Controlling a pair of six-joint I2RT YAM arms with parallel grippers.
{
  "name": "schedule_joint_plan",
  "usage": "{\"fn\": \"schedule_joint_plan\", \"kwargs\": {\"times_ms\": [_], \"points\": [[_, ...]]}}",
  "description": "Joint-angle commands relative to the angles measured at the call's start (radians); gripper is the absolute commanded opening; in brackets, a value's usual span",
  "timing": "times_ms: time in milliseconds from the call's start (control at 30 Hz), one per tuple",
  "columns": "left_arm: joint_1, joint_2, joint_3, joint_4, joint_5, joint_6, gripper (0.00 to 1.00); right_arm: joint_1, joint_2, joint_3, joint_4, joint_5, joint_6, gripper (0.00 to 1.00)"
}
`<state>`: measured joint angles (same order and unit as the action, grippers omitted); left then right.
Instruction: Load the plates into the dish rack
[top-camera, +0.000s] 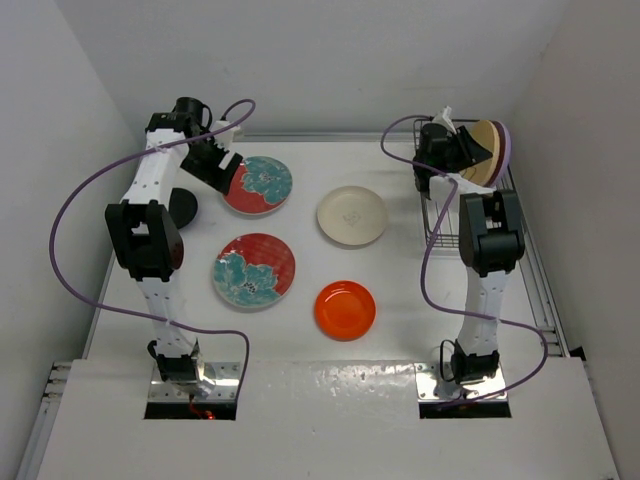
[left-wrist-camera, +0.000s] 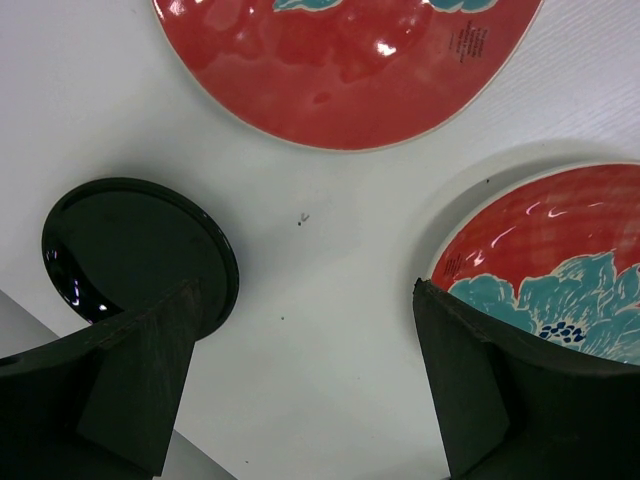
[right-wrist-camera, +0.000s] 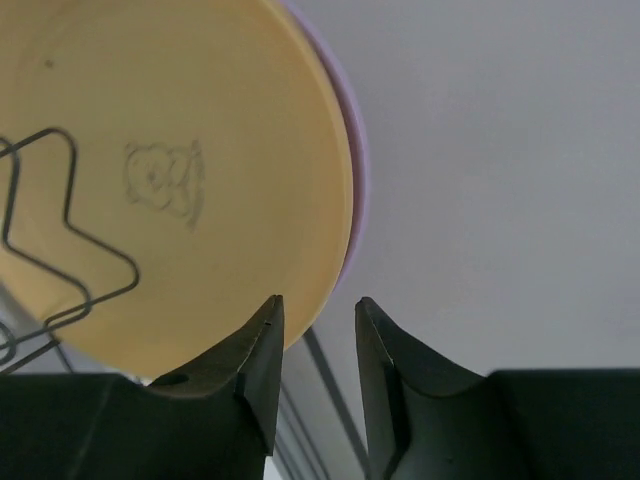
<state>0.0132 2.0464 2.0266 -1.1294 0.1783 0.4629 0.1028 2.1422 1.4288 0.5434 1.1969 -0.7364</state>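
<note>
Bright, even overhead light w/ soft shadows on white tabletop (top-camera: 400, 330). Glare patch approx 6 o'clock in top view. Left wrist view: specular spots on red plate (left-wrist-camera: 340, 80) at 12 o'clock; left end effector (left-wrist-camera: 305, 290) dark, soft-focus.

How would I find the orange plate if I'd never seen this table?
Look at the white table, at the two plates closest to its near edge. The orange plate sits right of a red flowered plate; it is smaller, plain, with no teal flowers.
</note>
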Motion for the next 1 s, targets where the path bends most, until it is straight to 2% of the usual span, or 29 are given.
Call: {"fn": "schedule_joint_plan", "kwargs": {"times_ms": [0, 67, 133, 200, 233, 267, 300, 333, 367, 400, 433, 467, 500, 600, 633, 667, 700, 733, 800, 867, 967], "points": [[0.01, -0.012, 0.032, -0.01, 0.016, 0.005, 0.91, 0.006, -0.096, 0.027, -0.107, -0.026, 0.146, 0.35], [0.01, -0.012, 0.032, -0.01, 0.016, 0.005, 0.91, 0.009, -0.137, 0.039, -0.137, -0.045, 0.175, 0.35], [0.01, -0.012, 0.032, -0.01, 0.016, 0.005, 0.91, 0.015, -0.194, 0.064, -0.254, -0.091, 0.262, 0.42], [0.01, -0.021, 0.032, -0.01, 0.016, 0.005, 0.91, 0.018, -0.223, 0.099, -0.391, -0.175, 0.328, 0.59], [0.01, -0.022, 0.032, -0.01, 0.016, 0.005, 0.91, 0.021, -0.263, 0.129, -0.499, -0.2, 0.456, 0.66], [0.01, -0.022, 0.023, -0.01, 0.026, 0.005, 0.91, 0.021, -0.303, 0.143, -0.625, -0.274, 0.509, 0.77], [0.01, -0.022, 0.023, -0.01, 0.026, 0.005, 0.91, 0.018, -0.341, 0.171, -0.692, -0.395, 0.563, 0.82], [0.01, -0.022, 0.023, -0.01, 0.026, 0.005, 0.91, 0.015, -0.379, 0.192, -0.861, -0.575, 0.727, 0.86], [0.01, -0.022, 0.023, -0.01, 0.035, 0.005, 0.91, 0.003, -0.416, 0.19, -0.9, -0.677, 0.799, 0.94], [0.01, -0.022, 0.023, -0.01, 0.035, 0.005, 0.91, -0.014, -0.429, 0.179, -0.924, -0.937, 0.869, 0.99], [0.01, -0.022, 0.023, -0.01, 0.035, 0.005, 0.92, -0.021, -0.439, 0.162, -0.936, -1.059, 0.899, 0.99], [0.01, -0.022, 0.023, -0.01, 0.035, 0.005, 0.92, -0.022, -0.453, 0.092, -0.916, -1.346, 0.951, 0.99], [0.01, -0.022, 0.023, -0.001, 0.035, 0.005, 0.92, -0.015, -0.453, 0.07, -0.903, -1.457, 0.995, 0.99], [0.01, -0.031, 0.023, -0.001, 0.044, 0.005, 0.92, 0.053, -0.392, 0.004, -0.859, -1.473, 1.098, 0.99], [0.001, -0.031, 0.023, -0.001, 0.044, 0.005, 0.92, 0.098, -0.374, 0.005, -0.867, -1.411, 1.123, 0.99], [0.001, -0.043, 0.023, -0.001, 0.044, 0.005, 0.92, 0.104, -0.323, 0.012, -0.882, -1.392, 1.222, 0.98], [0.001, -0.043, 0.012, -0.001, 0.044, 0.005, 0.92, 0.113, -0.309, 0.012, -0.893, -1.375, 1.261, 0.88], [0.001, -0.054, -0.002, -0.001, 0.044, 0.005, 0.92, 0.117, -0.291, -0.001, -0.898, -1.322, 1.381, 0.79], [0.001, -0.066, -0.026, -0.001, 0.044, 0.005, 0.92, 0.121, -0.269, -0.027, -0.895, -1.247, 1.43, 0.6], [0.001, -0.077, -0.041, 0.008, 0.035, 0.005, 0.92, 0.155, -0.266, -0.044, -0.893, -1.138, 1.462, 0.58], [0.001, -0.088, -0.052, 0.008, 0.035, 0.005, 0.92, 0.184, -0.249, -0.062, -0.889, -1.07, 1.448, 0.59]]}}
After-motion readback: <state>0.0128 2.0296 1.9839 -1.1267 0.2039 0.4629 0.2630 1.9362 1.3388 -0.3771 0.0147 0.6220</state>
